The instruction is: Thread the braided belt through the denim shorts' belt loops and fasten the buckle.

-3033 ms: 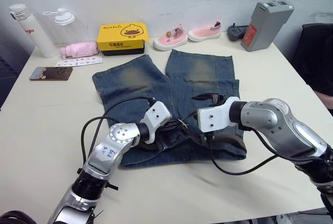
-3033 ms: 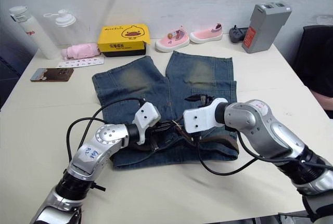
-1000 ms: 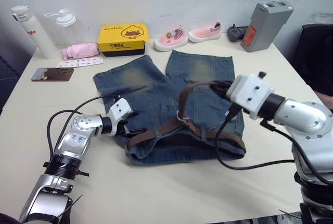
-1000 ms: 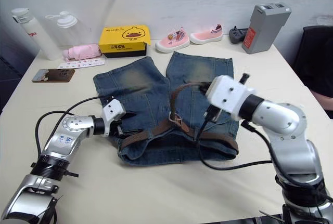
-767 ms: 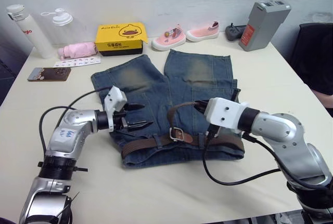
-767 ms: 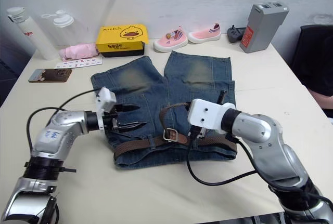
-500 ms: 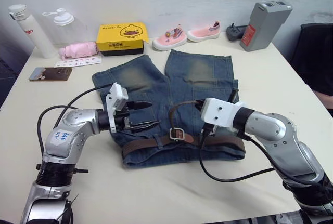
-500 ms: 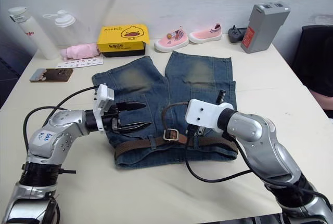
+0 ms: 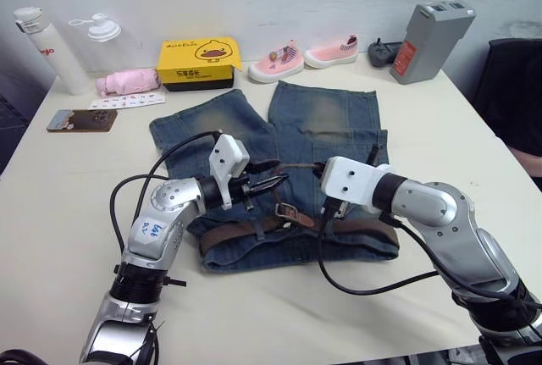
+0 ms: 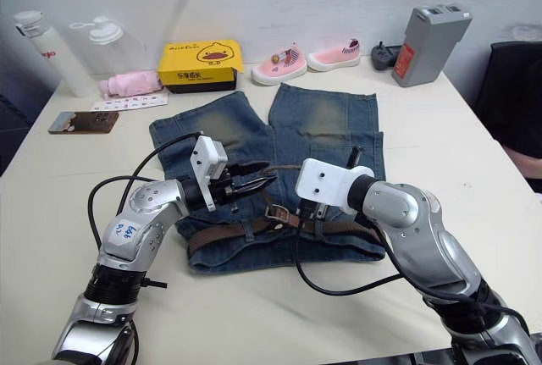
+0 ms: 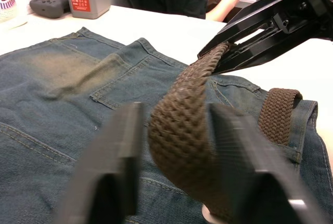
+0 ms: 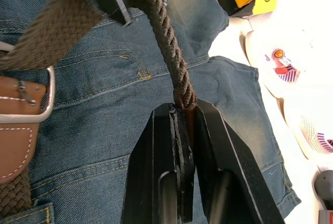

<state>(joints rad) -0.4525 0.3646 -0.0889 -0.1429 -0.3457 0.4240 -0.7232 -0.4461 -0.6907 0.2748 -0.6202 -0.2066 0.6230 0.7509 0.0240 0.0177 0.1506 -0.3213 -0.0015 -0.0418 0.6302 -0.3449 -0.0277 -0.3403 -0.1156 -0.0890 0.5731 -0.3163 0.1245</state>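
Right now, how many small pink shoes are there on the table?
2. Both stand at the far edge of the table: one pink shoe beside the yellow box, the other pink shoe nearer the grey case.

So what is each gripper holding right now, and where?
Right gripper pinches the braided belt at its free end; left gripper is open around the belt's raised stretch.

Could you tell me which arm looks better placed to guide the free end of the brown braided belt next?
Likely the right: the right gripper is shut on the brown braided belt at its end. The left gripper is open around the strap, above the blue denim shorts.
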